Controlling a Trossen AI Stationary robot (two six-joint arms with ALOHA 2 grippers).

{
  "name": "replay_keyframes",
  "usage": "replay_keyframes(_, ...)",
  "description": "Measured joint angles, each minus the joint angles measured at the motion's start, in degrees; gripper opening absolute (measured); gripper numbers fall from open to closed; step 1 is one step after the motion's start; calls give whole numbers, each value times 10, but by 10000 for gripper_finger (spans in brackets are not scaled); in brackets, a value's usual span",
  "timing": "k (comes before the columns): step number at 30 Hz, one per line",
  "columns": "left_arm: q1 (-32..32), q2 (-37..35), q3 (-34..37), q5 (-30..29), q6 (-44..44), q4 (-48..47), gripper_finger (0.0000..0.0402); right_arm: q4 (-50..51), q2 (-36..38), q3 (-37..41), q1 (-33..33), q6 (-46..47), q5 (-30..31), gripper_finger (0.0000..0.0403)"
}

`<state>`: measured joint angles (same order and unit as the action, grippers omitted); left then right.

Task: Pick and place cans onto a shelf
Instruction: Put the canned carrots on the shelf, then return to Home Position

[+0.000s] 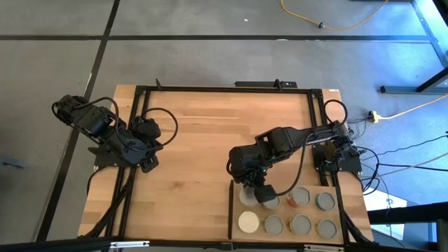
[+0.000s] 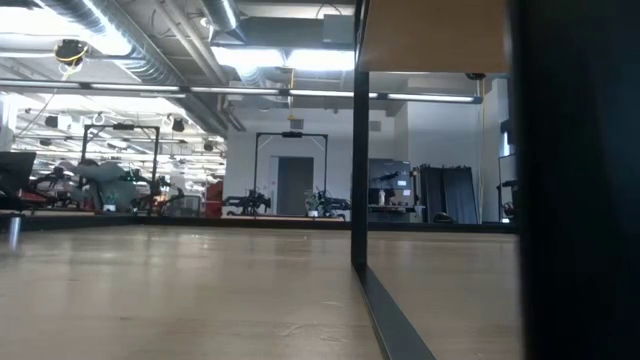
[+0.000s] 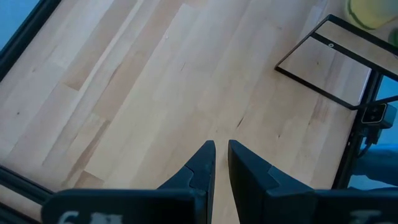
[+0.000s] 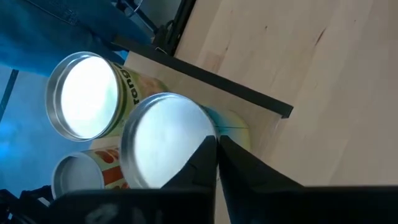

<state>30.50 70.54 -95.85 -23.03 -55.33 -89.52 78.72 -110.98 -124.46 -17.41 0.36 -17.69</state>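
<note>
Right gripper (image 4: 216, 146), fingers nearly pressed together and empty, hovers just above upright can (image 4: 166, 140) on shelf (image 1: 234, 203); left arm waits far off.

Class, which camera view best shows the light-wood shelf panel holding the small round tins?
The high view: the whole light-wood shelf panel and its black edge strip show from above. The right wrist view catches only a corner beside three tins. The low view shows part of its underside; the left wrist view, only a part.
</note>
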Motion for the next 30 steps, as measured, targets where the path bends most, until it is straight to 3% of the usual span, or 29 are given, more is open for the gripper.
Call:
replay_keyframes(6, 0, 0, 0, 1, 0, 0, 37, -7, 0, 0, 0, -6, 0, 4)
replay_keyframes(13, 0, 0, 0, 1, 0, 0, 37, -7, 0, 0, 0, -8, -4, 31)
replay_keyframes(30, 0, 0, 0, -1, 20, 0, 37, -14, 8, 0, 9, -37, -5, 35)
